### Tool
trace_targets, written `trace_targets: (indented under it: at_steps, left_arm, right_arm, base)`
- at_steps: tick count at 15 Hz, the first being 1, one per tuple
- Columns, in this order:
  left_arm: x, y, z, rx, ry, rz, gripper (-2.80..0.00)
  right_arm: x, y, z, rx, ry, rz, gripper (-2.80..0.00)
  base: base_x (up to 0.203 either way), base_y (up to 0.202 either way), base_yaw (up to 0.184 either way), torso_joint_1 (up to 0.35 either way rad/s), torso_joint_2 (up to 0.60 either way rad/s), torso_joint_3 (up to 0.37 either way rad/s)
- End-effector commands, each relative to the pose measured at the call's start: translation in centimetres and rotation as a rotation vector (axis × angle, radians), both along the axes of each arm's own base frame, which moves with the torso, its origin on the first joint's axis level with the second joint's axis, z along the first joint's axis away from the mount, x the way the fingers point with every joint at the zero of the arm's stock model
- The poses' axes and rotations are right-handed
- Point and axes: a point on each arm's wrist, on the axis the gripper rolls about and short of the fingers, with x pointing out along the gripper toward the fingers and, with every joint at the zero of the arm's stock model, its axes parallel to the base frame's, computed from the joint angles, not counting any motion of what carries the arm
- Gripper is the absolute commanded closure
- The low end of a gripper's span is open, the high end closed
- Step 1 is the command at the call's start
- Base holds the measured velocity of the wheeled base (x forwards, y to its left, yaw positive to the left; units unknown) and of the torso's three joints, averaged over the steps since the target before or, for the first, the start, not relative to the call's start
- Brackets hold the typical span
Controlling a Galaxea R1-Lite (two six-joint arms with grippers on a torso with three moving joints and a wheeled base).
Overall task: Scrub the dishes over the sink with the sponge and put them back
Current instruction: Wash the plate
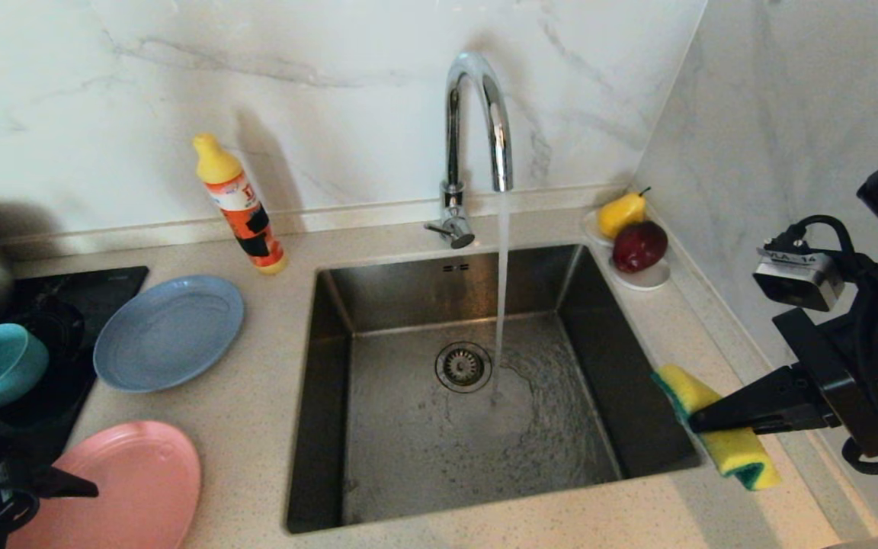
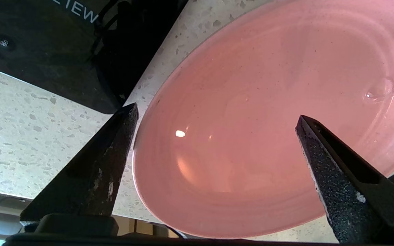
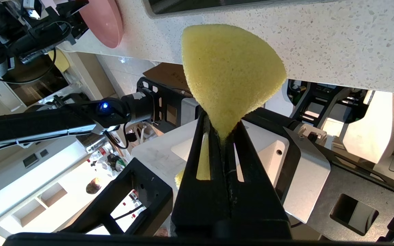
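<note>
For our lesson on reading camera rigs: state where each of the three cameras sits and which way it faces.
Head view: high, looking down at the sink; right gripper shows, pinching the sponge.
Left wrist view: behind the open left gripper, facing the pink plate.
Right wrist view: behind the shut fingers, facing the sponge.
Shared: all three show the pink plate.
</note>
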Motion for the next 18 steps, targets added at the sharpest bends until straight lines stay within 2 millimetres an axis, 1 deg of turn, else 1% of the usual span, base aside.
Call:
trace_targets:
  at_steps: [1,6,7,18]
  left_arm:
    - [0.03,-0.01,-0.01,-0.004,-0.001,-0.001,-2.80]
    - [-0.14,-0.34,-0.45,-0.014,0.015,-0.016,-2.80]
    - [-0.22,-0.39,-0.55,-0.016,0.018,-0.016,0.00]
    - [-0.37,-0.55,-0.57,-0.009,0.021,-0.025,0.00]
  right_arm:
    - [-0.03,0.00,-0.07,0.001,0.009,0.001,0.00]
    - [-0.28,-0.21,-0.16,0.002,0.012,-0.005,0.00]
    - [-0.28,-0.21,-0.12,0.002,0.010,-0.005,0.00]
    - [-0.06,-0.10,-0.30,0.000,0.019,-0.002,0.00]
  base:
    - [0.000,0.000,0.000,0.000,0.00,0.000]
    - [0.000,0.000,0.000,0.000,0.00,0.000]
    - [0.000,0.000,0.000,0.000,0.00,0.000]
    - [0.000,0.000,0.000,0.000,0.00,0.000]
